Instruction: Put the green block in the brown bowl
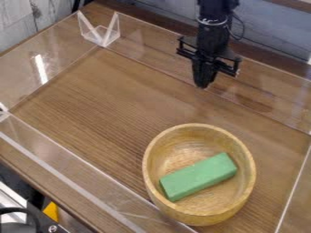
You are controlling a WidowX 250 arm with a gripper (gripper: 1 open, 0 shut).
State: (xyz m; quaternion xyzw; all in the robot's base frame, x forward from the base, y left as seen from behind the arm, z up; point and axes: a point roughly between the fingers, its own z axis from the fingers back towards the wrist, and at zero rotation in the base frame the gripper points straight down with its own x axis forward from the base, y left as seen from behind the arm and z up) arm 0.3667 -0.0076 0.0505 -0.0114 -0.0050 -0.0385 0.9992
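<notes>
The green block (198,177) lies flat inside the brown bowl (158,157), which stands at the near right of the wooden table. My gripper (208,82) hangs straight down over the far side of the table, well behind the bowl and apart from it. Its black fingers are pressed together with nothing between them.
Clear plastic walls (36,64) ring the wooden table top (97,100). A small clear stand (98,29) sits at the far left corner. Bare wood lies between the gripper and the bowl.
</notes>
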